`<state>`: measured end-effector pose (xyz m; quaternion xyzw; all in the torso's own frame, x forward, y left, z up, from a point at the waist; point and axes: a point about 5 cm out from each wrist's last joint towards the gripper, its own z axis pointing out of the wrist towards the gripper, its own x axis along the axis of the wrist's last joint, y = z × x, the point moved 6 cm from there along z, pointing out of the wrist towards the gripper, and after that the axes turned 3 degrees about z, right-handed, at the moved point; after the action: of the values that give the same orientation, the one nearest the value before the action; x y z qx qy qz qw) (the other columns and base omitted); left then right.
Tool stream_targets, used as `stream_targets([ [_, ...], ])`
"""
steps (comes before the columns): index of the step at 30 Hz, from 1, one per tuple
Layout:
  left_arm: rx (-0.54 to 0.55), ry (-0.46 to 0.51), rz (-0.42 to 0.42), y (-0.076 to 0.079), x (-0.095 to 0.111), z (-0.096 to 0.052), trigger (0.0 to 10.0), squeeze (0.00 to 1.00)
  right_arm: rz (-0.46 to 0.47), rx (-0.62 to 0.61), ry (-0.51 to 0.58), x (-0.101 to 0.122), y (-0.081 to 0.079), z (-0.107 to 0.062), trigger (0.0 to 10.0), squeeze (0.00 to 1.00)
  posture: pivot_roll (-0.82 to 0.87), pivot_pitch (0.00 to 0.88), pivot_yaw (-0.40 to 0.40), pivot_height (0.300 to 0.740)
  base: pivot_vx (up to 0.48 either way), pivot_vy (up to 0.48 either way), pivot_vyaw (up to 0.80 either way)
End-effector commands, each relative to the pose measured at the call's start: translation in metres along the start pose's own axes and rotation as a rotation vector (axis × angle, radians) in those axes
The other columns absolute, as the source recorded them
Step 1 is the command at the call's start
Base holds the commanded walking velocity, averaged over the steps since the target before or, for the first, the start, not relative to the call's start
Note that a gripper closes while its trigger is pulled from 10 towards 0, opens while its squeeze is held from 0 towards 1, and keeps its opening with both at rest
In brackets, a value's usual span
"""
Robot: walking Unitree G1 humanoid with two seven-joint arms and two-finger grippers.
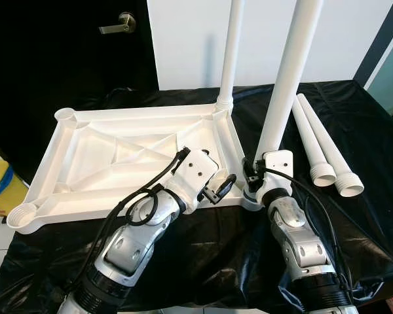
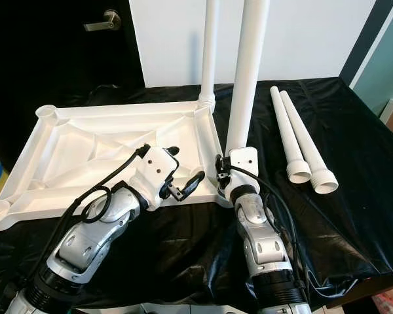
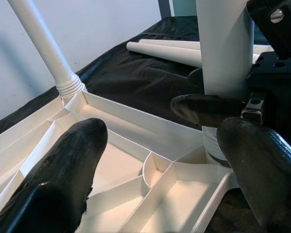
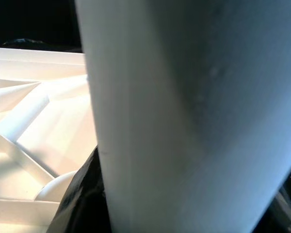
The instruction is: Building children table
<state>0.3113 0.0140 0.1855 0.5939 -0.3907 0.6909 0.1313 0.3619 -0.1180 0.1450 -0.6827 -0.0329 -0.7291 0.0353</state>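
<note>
A white children's tabletop (image 1: 118, 157) lies upside down on a black-covered table. One white leg (image 1: 233, 52) stands upright in its far right corner socket. A second, thicker-looking leg (image 1: 289, 72) stands in the near right corner socket, and my right gripper (image 1: 251, 173) is shut on its base. One black finger (image 3: 203, 109) presses against that leg (image 3: 223, 48). My left gripper (image 3: 160, 131) hovers open just above the tabletop's ribs, beside that corner (image 1: 217, 190), holding nothing. Two loose legs (image 1: 322, 140) lie side by side at the right.
Two empty round sockets sit at the tabletop's left corners, far (image 1: 65, 116) and near (image 1: 23, 212). A dark door with a lever handle (image 1: 118, 25) and a white wall stand behind. The black cloth's front edge runs under my arms.
</note>
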Motion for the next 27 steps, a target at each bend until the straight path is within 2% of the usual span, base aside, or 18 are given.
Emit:
stream_targets([
  [1, -0.016, 0.006, 0.016, 0.0012, 0.0006, -0.0028, 10.0, 0.00, -0.004, -0.009, -0.064, -0.0173, 0.0026, -0.0050, 10.0, 0.00, 0.01, 0.066, 0.008, 0.740, 0.000, 0.000, 0.00],
  [14, -0.031, 0.016, 0.015, 0.0038, 0.0030, -0.0024, 10.0, 0.00, -0.017, -0.004, -0.068, -0.0197, 0.0060, -0.0084, 10.0, 0.00, 0.00, 0.067, 0.010, 0.740, 0.000, 0.000, 0.00],
  [27, -0.054, 0.019, 0.010, 0.0076, 0.0031, -0.0025, 10.0, 0.00, -0.040, 0.024, -0.062, -0.0195, 0.0022, -0.0106, 10.0, 0.00, -0.01, 0.065, 0.015, 0.740, 0.000, 0.000, 0.00],
])
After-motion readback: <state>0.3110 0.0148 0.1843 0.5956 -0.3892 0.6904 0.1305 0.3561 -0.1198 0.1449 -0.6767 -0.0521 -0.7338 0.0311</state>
